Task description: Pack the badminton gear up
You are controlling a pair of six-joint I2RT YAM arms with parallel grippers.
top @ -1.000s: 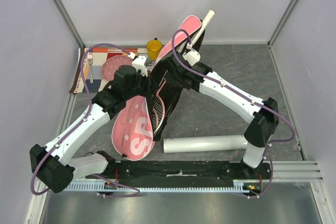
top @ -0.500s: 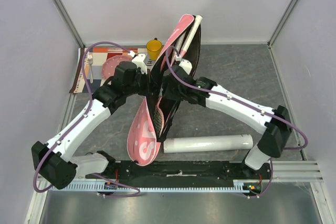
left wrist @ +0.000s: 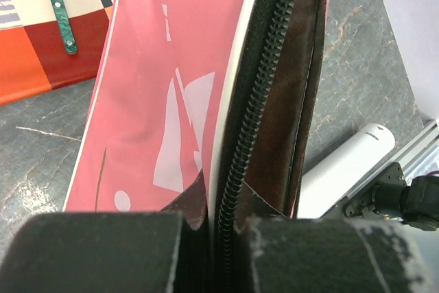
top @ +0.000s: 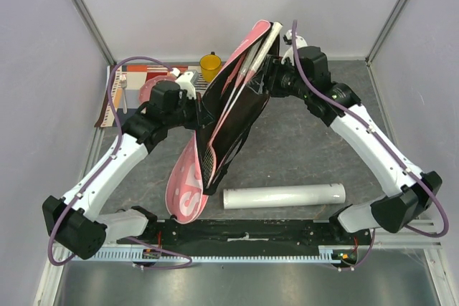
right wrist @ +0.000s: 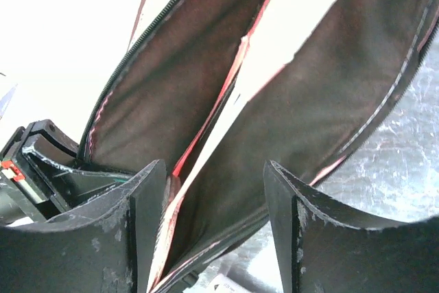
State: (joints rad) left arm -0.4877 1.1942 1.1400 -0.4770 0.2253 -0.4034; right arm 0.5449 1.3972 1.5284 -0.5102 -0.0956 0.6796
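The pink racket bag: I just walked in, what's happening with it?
The left pincer is shut on the racket bag at its zipper edge, holding it up. The right pincer stands open at the bag's mouth, gripping nothing. A racket sits inside, its white handle poking out the top. The white tube lies on the table, not packed.

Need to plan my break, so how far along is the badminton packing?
Done: a racket sits inside the open racket bag, handle poking out the top. In hand: the left hand pinches the bag's zipper edge, holding it up; the right hand is open beside it. Left: the white tube lies on the table; shuttlecocks unseen; bag unzipped.
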